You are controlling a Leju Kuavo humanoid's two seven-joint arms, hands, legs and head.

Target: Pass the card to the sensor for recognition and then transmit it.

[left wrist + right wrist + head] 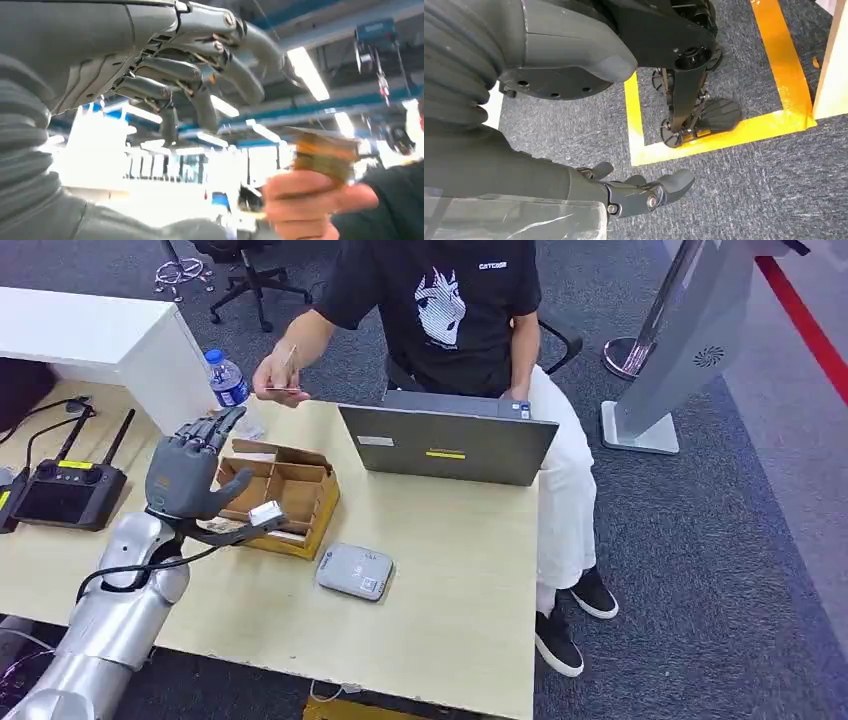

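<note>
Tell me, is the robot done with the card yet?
Nearly. The person's hand now pinches the card, so it looks passed over. The left hand hangs open above the cardboard box, holding nothing. The grey sensor lies beside the box. Left: lower the arm.

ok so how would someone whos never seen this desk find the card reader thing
Start at the light wooden table and find the open grey laptop in front of the seated person. Nearer the robot's edge from it, just right of the brown cardboard box, lies the sensor. It is the only flat, pale grey, rounded-corner pad lying alone on bare tabletop.
</note>
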